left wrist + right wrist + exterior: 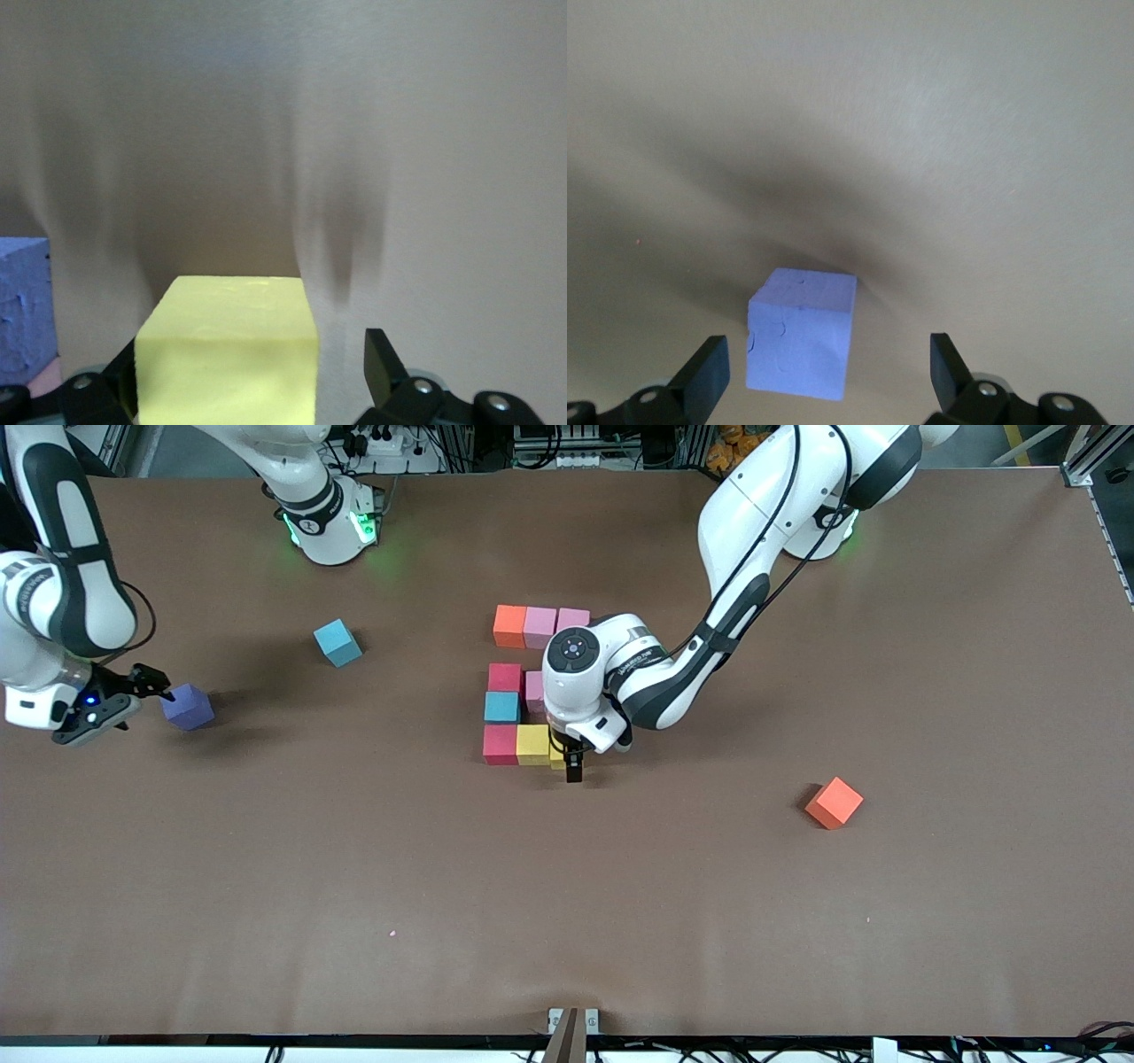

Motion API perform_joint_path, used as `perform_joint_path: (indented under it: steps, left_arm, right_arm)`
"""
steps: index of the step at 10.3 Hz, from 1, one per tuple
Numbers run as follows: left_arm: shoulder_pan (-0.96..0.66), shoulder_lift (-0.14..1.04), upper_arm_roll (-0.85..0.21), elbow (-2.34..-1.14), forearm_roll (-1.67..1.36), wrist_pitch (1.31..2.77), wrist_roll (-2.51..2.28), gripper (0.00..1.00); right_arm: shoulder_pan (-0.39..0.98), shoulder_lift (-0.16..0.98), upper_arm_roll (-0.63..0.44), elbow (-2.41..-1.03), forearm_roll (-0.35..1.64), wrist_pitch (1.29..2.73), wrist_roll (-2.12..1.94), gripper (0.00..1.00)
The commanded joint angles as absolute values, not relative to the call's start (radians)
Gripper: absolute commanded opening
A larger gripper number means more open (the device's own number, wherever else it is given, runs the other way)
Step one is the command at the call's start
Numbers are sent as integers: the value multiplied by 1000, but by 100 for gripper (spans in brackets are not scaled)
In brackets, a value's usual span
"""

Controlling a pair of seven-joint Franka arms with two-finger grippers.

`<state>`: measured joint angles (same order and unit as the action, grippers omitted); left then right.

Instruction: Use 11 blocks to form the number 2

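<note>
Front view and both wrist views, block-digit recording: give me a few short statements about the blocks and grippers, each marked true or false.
1. The left gripper is at the yellow block in the digit's nearest row. True.
2. The right gripper is shut on the purple block. False: it is open, the block sitting between its fingers.
3. A loose orange block lies toward the left arm's end. True.
4. The loose cyan block is stacked on the purple block. False: they lie apart on the table.
</note>
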<state>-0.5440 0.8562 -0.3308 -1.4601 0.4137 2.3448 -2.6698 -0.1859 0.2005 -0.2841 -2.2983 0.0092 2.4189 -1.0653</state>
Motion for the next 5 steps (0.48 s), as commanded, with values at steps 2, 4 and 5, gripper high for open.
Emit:
perform_joint_path:
  steps: [2,4,5]
  left_arm:
    - [-523,763,-322,-1460,446,2212,-2588,100]
    - [-474,697,-325,-1463,442,2148,-2504,100]
    - [-444,660,-327,-1466,433,2111,-2441,100]
  right_arm:
    - [-221,227,-262,-2364,5,2514,-1043,100]
    - [-222,244,-262,-2370,6,2514,-1043,100]
    - [-222,251,-262,-2370,6,2516,-1043,100]
